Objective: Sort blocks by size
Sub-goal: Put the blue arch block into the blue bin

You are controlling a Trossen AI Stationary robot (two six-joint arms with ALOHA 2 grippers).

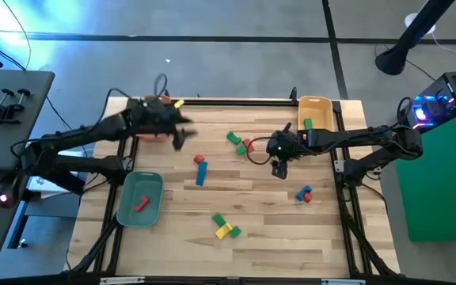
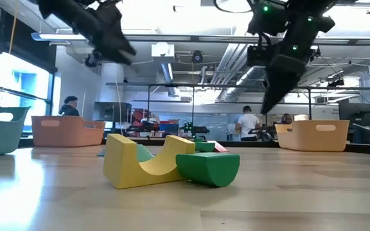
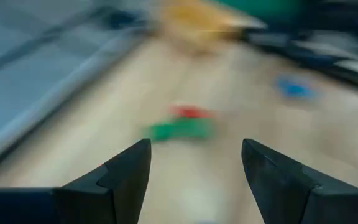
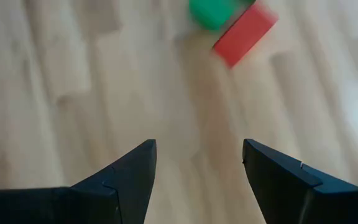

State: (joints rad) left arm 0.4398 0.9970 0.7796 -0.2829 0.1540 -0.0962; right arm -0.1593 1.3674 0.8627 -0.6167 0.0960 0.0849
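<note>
1. High view: the left end effector (image 1: 179, 139) hangs over the far left part of the wooden desk (image 1: 275, 229), near the orange tray (image 1: 150, 107) at the far edge. The right end effector (image 1: 280, 169) is over the middle of the desk, just beside a green and red block pair (image 1: 241, 142). A red and blue block pair (image 1: 200, 169) lies between the two arms. A red block (image 1: 140, 205) rests in the green tray (image 1: 125, 207) on the left. A green block (image 1: 308, 123) sits in the yellow tray (image 1: 323, 104) at the far right. A blue and red pair (image 1: 305, 194) lies to the right, and a green and yellow cluster (image 1: 226, 228) lies near the front edge.
2. Low view: a yellow arch block (image 2: 140, 164) touches a green half-round block (image 2: 209, 168) close to the camera. Both arms hang above the desk, holding nothing.
3. Left wrist view: the left arm's fingers (image 3: 126, 175) are spread with nothing between them; blurred green and red blocks (image 3: 182, 124) lie ahead, apart from the fingers.
4. Right wrist view: the right arm's fingers (image 4: 132, 171) are spread and empty over bare wood; a green block (image 4: 211, 12) and a red block (image 4: 244, 34) lie beyond them, touching each other
</note>
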